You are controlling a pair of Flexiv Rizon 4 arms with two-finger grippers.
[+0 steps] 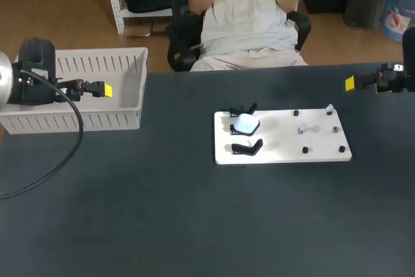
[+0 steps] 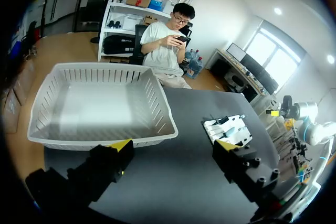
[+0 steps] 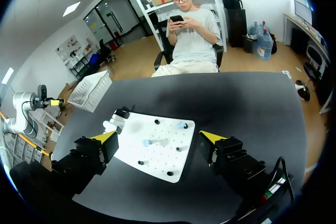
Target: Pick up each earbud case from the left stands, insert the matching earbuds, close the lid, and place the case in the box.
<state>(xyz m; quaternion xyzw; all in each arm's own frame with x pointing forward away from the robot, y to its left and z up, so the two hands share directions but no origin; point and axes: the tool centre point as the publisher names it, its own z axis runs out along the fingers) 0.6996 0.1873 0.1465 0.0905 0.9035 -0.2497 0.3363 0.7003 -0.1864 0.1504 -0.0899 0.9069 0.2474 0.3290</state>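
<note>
Left gripper (image 2: 173, 146) is hanging with fingers spread, close by the box (image 1: 97, 120); right gripper (image 3: 157, 137) is hanging equally spread, off the white board's (image 1: 285, 150) right end; neither is holding anything; the earbud case (image 1: 246, 122) is sitting on its black stand (image 1: 234, 128) at the board's left, well apart from both; it looks light, smooth, probably slippery; pinching across its two sides seems wisest.

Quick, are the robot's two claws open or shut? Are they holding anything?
Left gripper: open, holding nothing.
Right gripper: open, holding nothing.
</note>
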